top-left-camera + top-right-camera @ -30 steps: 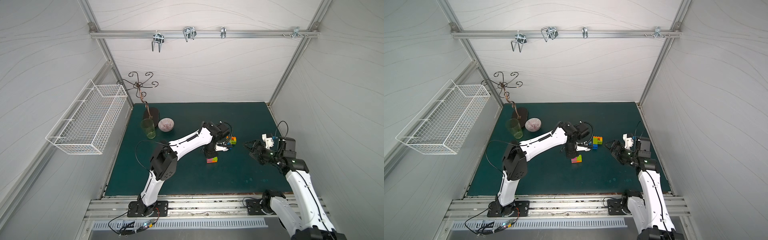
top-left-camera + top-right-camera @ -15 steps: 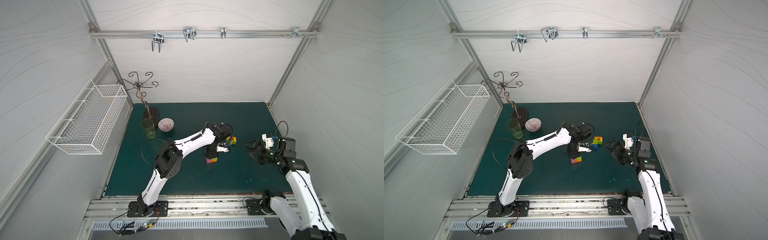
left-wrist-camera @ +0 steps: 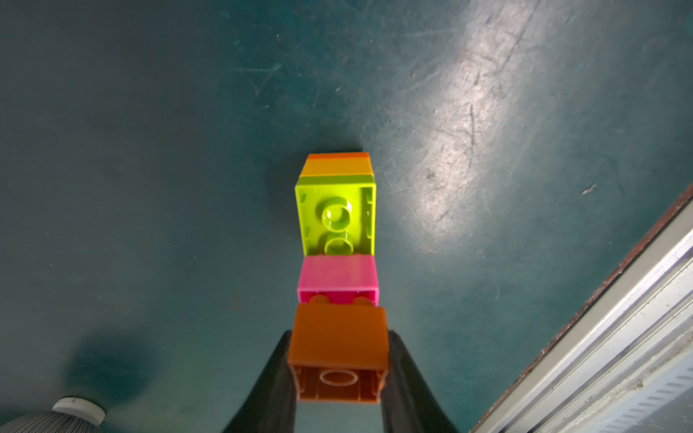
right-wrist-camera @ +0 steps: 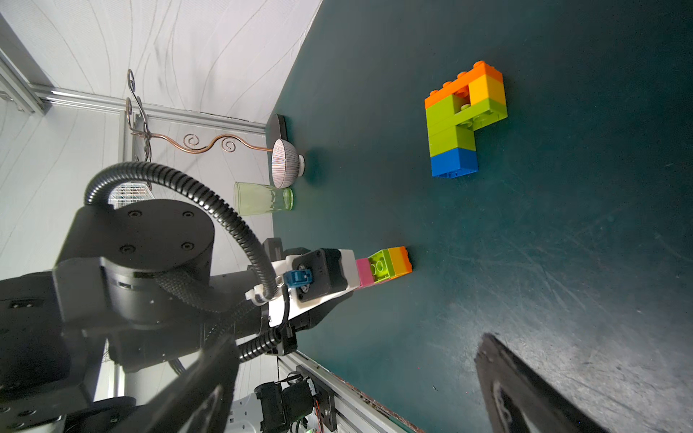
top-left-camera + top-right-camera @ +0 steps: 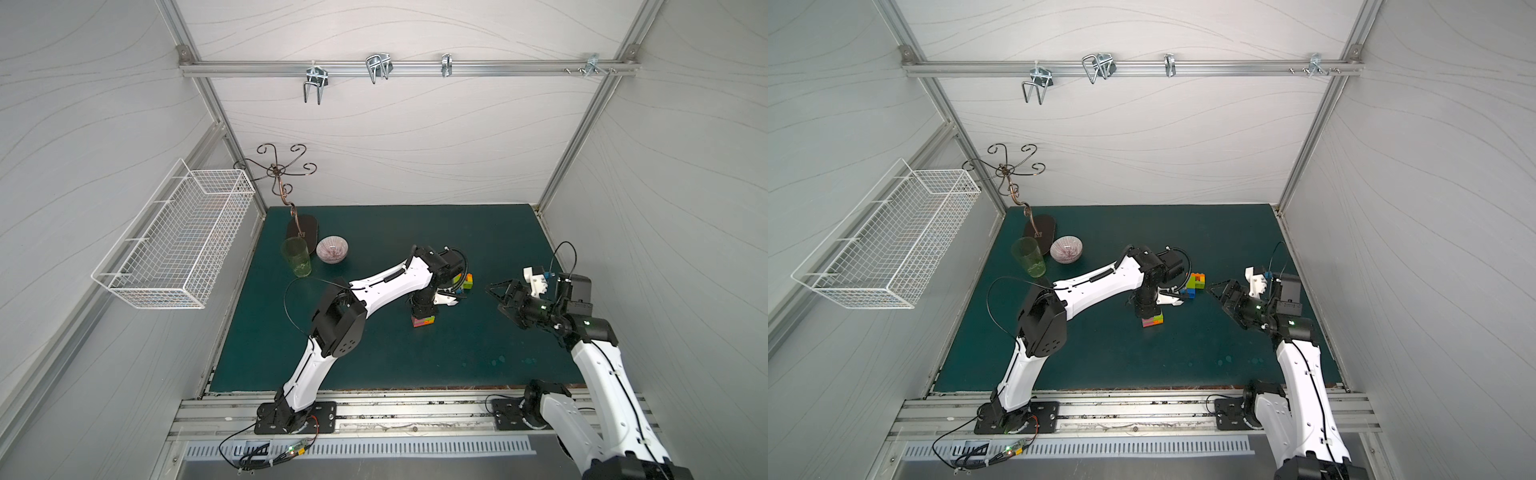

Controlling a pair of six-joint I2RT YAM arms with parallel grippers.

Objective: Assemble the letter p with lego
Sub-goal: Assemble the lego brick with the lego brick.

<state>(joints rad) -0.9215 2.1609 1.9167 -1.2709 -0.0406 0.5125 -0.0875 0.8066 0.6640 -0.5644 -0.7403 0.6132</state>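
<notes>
Orange glossy plastic fills the left jaws, closed on the smooth side walls of a square orange brick (image 3: 337,350), hollow side up. Its studs show in the seam above a short column of magenta, lime green, yellow and orange bricks (image 5: 423,321) standing on the dark green worktop (image 5: 436,365). Light, rigid, slick: it probably wants a square side-wall hold and a straight downward press, or the column tips. The right jaws hang wide apart, empty. Farther back lies a flat P-like slab of orange, yellow, lime green and blue bricks (image 4: 446,138).
</notes>
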